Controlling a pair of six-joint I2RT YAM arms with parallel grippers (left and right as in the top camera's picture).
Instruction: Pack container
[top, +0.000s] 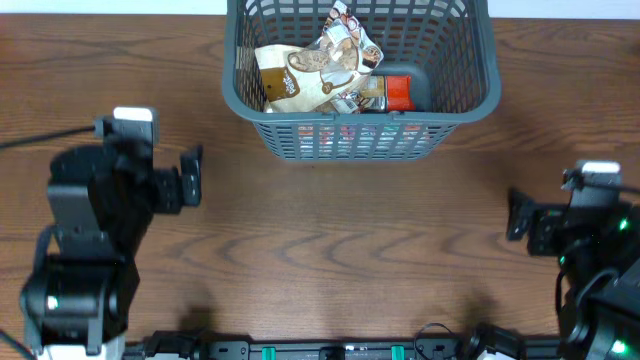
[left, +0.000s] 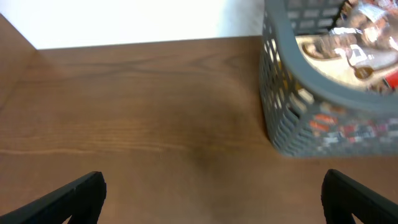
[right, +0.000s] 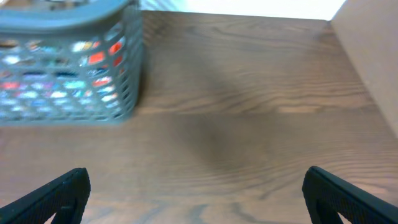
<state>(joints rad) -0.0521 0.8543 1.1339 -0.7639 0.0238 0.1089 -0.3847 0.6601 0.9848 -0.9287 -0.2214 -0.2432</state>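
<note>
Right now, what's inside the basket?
Snack packets piled in the basket: a tan packet, a crinkled printed packet on top, and a red item at the right. Whatever lies under the pile is covered.

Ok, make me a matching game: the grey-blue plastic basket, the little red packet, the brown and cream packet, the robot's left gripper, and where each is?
Things:
1 grey-blue plastic lattice basket
2 small red packet
3 brown and cream packet
4 left black gripper

Places:
A inside the basket, left side
B open, over the bare wooden table
C far middle of the table
D inside the basket, right side

Pairs: 1-C, 2-D, 3-A, 4-B
</note>
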